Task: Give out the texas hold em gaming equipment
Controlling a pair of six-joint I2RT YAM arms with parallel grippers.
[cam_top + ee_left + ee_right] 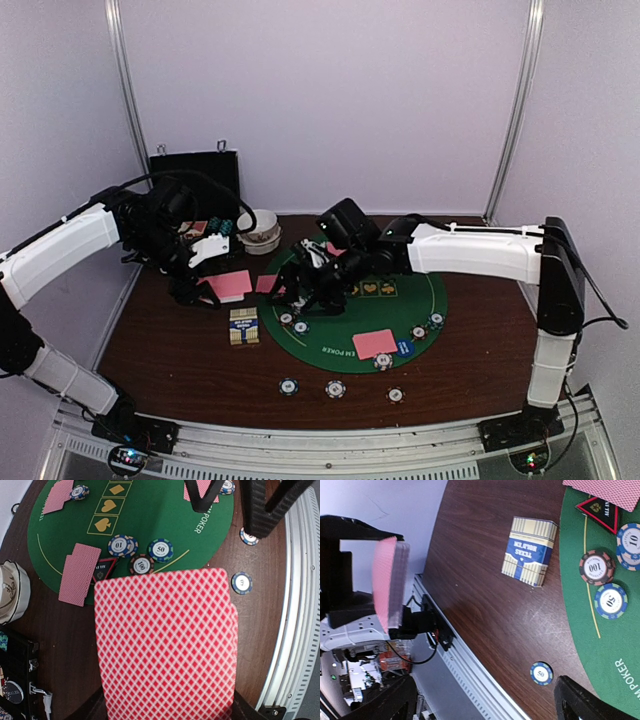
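My left gripper [203, 287] is shut on a stack of pink-backed cards [165, 640], held above the table left of the green mat; the stack also shows edge-on in the right wrist view [390, 582]. My right gripper [308, 288] hangs open and empty over the mat's left edge, its fingers [582, 702] spread wide. Beneath it lie a red-triangle marker [104, 570] and chips marked 10 [120, 545], 50 [160, 550] and 100 [141, 565]. Dealt cards lie on the mat's left [79, 574] and near side [374, 342]. A blue button [404, 348] lies beside the near cards.
A card box [243, 326] lies on the wood left of the mat [360, 310]. Three chips [335, 388] sit in a row near the front edge. White bowls [260, 230] and a black case [195, 172] stand at the back left. More chips [436, 320] lie on the mat's right.
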